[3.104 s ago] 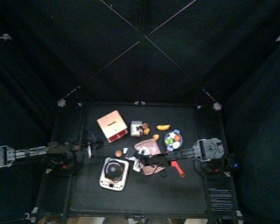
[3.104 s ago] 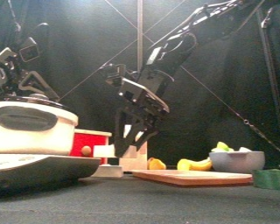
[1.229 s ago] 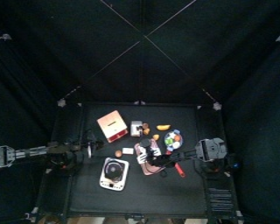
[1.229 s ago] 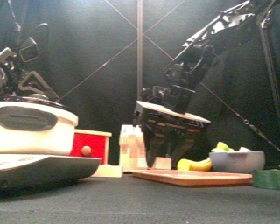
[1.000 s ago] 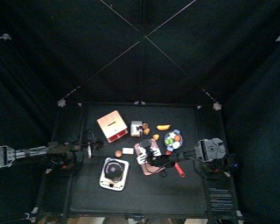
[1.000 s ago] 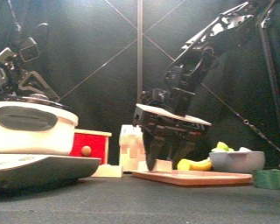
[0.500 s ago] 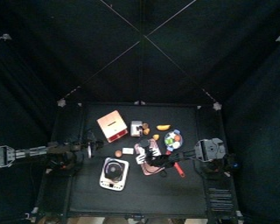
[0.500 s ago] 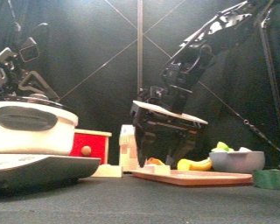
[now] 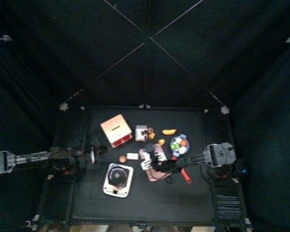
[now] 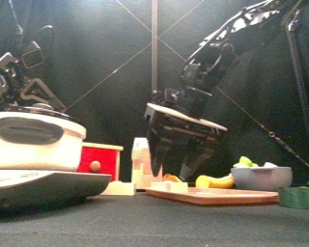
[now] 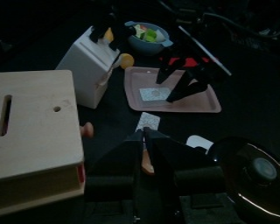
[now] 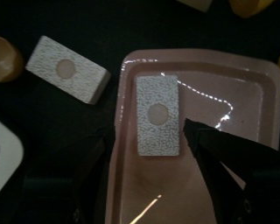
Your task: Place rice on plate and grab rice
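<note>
A white rice block (image 12: 157,115) with a tan spot lies flat on the pink plate (image 12: 241,114). My right gripper (image 12: 164,153) hangs just above it, open, one jaw on each side and touching nothing. A second rice block (image 12: 66,68) lies on the black table beside the plate. In the front view the right gripper (image 10: 183,147) stands spread over the plate (image 10: 215,194). My left gripper (image 11: 146,133) is half open and empty, resting at the table's left side (image 9: 84,161).
A white rice cooker (image 10: 35,145) fills the front left. A red-sided wooden box (image 11: 31,131) sits behind it, next to a white upright block (image 10: 140,162). Yellow food pieces (image 10: 215,180), a grey bowl (image 10: 261,177) and a green thing (image 10: 299,197) stand at the right.
My right gripper has spread its jaws wider and come down a little over the plate, with the rice block left lying on it. The left arm has not moved.
</note>
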### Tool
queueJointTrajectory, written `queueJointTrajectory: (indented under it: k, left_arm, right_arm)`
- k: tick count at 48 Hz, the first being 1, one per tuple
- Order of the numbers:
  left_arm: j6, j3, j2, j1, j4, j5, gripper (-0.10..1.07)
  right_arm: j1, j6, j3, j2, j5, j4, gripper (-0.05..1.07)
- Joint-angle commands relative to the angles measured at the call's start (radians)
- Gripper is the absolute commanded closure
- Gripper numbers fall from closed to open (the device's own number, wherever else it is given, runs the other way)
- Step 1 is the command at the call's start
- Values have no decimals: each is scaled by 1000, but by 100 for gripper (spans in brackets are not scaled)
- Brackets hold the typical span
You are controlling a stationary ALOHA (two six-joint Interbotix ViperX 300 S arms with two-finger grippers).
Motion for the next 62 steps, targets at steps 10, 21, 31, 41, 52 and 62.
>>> queueJointTrajectory:
  k: [10, 21, 31, 41, 52, 62]
  left_arm:
    - [2, -15, 3, -2, -2, -5, 42]
    - [3, -14, 3, -2, 2, -3, 42]
    - [3, -14, 3, 0, 0, -5, 42]
    - [3, -14, 3, 0, 0, -3, 42]
    - [3, -14, 3, 2, 2, -5, 42]
    - [2, -14, 3, 2, 2, -5, 42]
  right_arm:
    - [-5, -267, -112, -32, -101, -26, 8]
    - [-15, -525, -155, 5, -143, 18, 8]
    - [-38, -730, -166, 44, -172, 117, 8]
    - [-83, -839, -178, 69, -187, 158, 8]
    - [-127, -870, -181, 103, -258, 161, 8]
    - [-137, -870, -175, 132, -336, 164, 8]
